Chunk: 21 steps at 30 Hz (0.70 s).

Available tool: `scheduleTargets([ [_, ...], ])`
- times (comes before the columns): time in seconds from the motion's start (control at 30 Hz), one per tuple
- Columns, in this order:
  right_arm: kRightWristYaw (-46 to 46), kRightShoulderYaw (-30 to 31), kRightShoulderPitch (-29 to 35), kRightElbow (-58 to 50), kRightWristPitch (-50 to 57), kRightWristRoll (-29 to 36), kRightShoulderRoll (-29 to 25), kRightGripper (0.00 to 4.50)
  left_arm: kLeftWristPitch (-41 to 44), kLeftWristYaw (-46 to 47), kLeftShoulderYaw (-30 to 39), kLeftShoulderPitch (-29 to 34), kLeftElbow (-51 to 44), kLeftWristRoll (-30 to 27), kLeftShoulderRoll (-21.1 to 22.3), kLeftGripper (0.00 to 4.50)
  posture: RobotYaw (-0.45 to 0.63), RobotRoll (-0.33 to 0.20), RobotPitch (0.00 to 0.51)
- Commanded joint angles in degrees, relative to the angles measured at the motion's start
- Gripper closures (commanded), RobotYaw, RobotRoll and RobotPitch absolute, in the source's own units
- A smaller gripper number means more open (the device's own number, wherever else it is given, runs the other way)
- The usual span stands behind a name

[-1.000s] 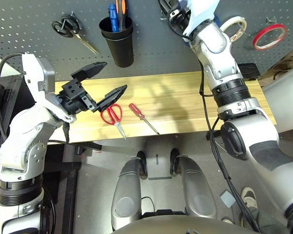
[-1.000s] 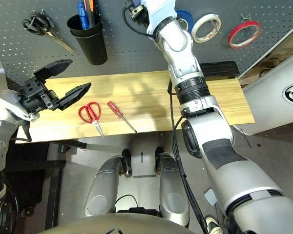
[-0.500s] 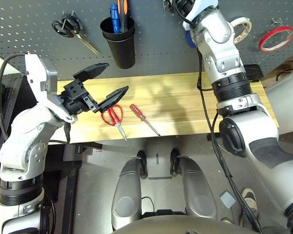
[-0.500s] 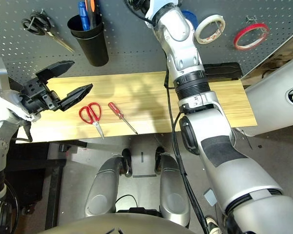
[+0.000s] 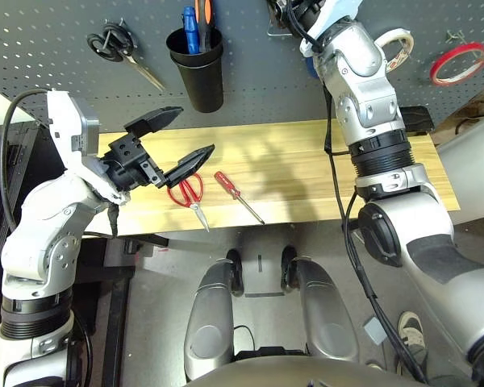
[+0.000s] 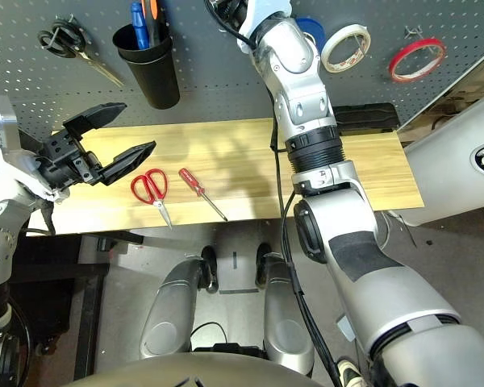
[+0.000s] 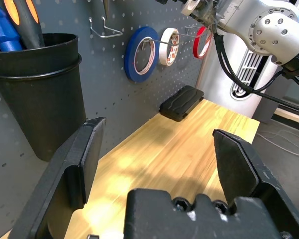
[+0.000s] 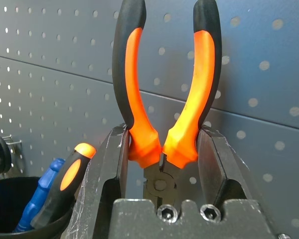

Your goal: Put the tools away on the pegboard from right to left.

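In the head views the left gripper [image 5: 171, 135] hangs with its black fingers spread wide and empty. Just below and beside its lower fingertip, the red-handled scissors [image 5: 186, 191] and the red-handled screwdriver [image 5: 236, 194] lie on the light wooden tabletop [image 5: 306, 157]. The thin red tape ring [image 5: 456, 63] already hangs on the dark grey perforated pegboard [image 5: 48, 48].

The left wrist view adds a bare metal hook [image 7: 104, 27] beside the blue tape roll [image 7: 141, 50].

The right wrist view shows the right gripper [image 8: 162, 149] clamped on the orange-handled pliers [image 8: 164, 99], handles up, close to the board. If the handles miss the hook, I judge the pliers could drop on release.
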Motion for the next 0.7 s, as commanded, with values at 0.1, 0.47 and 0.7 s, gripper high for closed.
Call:
scheduleTargets([
  [0.1,-0.24,-0.34,-0.42,-1.58,-1.79,-0.14,-0.29,2.4,0.06,-0.39,-0.95,0.09,-0.47,0.04,0.05,0.0,0.02,0.0,0.278],
  [0.47,-1.74,0.34,-2.56,6.23,-10.07,-4.6,-2.36,2.4,0.38,-0.49,0.14,3.03,-1.75,-0.22,0.72,0.0,0.04,0.0,0.287],
  [0.7,-2.05,0.95,-2.59,13.48,-16.27,-7.01,-2.48,2.4,1.03,-0.04,0.65,4.69,-3.34,-0.86,0.88,0.0,0.05,0.0,0.296],
])
